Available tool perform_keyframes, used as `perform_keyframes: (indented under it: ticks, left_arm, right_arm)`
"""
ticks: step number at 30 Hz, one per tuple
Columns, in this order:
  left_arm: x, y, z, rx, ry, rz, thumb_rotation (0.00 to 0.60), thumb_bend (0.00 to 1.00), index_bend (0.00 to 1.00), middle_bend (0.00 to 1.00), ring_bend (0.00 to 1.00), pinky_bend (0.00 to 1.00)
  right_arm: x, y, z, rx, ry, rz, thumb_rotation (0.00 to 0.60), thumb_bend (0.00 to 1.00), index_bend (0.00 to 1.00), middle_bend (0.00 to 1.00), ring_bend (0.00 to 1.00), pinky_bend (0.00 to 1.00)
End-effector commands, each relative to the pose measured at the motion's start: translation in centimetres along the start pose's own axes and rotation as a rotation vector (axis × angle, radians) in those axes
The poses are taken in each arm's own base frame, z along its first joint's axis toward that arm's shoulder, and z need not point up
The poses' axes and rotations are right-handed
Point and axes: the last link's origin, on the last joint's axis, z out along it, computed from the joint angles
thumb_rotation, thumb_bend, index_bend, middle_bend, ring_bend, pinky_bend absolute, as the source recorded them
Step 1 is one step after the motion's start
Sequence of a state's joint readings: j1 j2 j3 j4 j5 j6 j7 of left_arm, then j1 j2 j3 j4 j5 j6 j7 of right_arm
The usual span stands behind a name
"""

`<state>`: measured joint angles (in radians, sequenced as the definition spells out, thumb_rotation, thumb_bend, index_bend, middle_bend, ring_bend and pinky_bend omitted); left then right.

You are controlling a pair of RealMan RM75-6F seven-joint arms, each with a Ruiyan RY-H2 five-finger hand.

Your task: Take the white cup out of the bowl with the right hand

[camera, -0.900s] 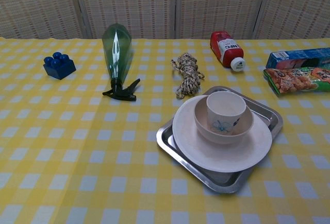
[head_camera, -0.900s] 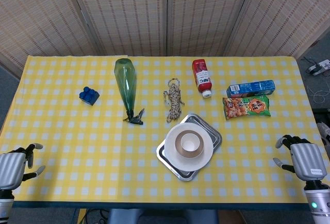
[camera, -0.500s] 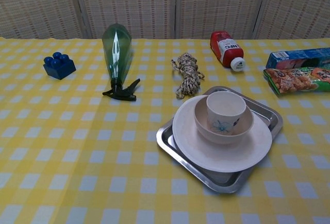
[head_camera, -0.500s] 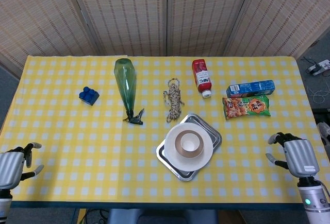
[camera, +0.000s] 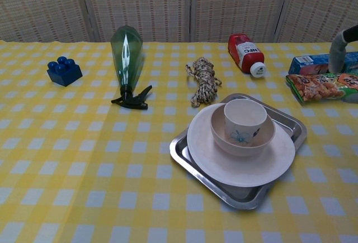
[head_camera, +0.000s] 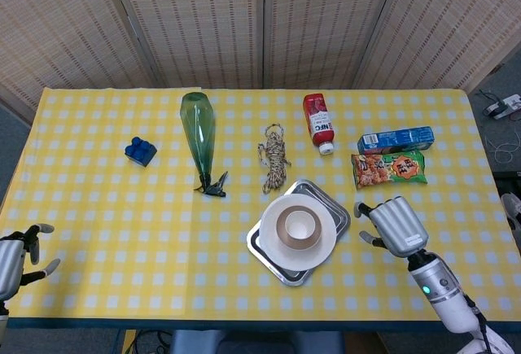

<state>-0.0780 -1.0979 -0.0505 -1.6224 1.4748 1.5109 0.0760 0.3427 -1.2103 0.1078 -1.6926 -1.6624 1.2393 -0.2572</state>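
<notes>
The white cup [head_camera: 299, 227] [camera: 244, 122] with a blue mark stands upright inside the beige bowl [head_camera: 284, 216] [camera: 221, 136]. The bowl sits on a white plate [head_camera: 273, 244] [camera: 224, 167], which rests on a steel tray [head_camera: 337, 210] [camera: 190, 159]. My right hand [head_camera: 395, 225] hovers just right of the tray, empty, fingers spread toward the cup; only a fingertip shows at the chest view's right edge. My left hand [head_camera: 15, 260] is at the table's near left corner, empty with fingers apart.
A rope coil [head_camera: 275, 157], green spray bottle [head_camera: 199, 136] and blue block [head_camera: 141, 151] lie behind and left of the tray. A red bottle [head_camera: 319, 121], blue box [head_camera: 396, 138] and snack bag [head_camera: 389, 168] lie behind the right hand.
My right hand has moved left from the table's right edge to just beside the tray. My left hand has drifted slightly left and up. The cup stays in the bowl.
</notes>
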Motion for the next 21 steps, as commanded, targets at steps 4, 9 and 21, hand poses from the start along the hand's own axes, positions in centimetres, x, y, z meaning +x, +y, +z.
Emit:
perform_keyframes:
  ticks: [4,9,21]
  left_arm:
    - [0.4,-0.4,0.0,0.017,0.008,-0.011,0.600,0.00,0.46,0.72,0.55,0.65]
    - [0.7,-0.8,0.0,0.033,0.014,-0.014,0.600,0.00,0.46,0.72,0.55,0.65]
    - [1.1,-1.5,0.0,0.071,0.009,-0.018,0.600,0.00,0.46,0.72,0.55,0.65]
  right_arm:
    - [-0.9,-3.5,2.2,0.106,-0.074,-0.030,0.600,0.09,0.50,1.00,1.00,1.00]
    - [-1.6,-4.8,3.3,0.136,-0.105,-0.047,0.600,0.12,0.50,1.00,1.00,1.00]
    - [-2.6,-7.1,6.0,0.181,-0.172,-0.088,0.600,0.18,0.50,1.00,1.00,1.00]
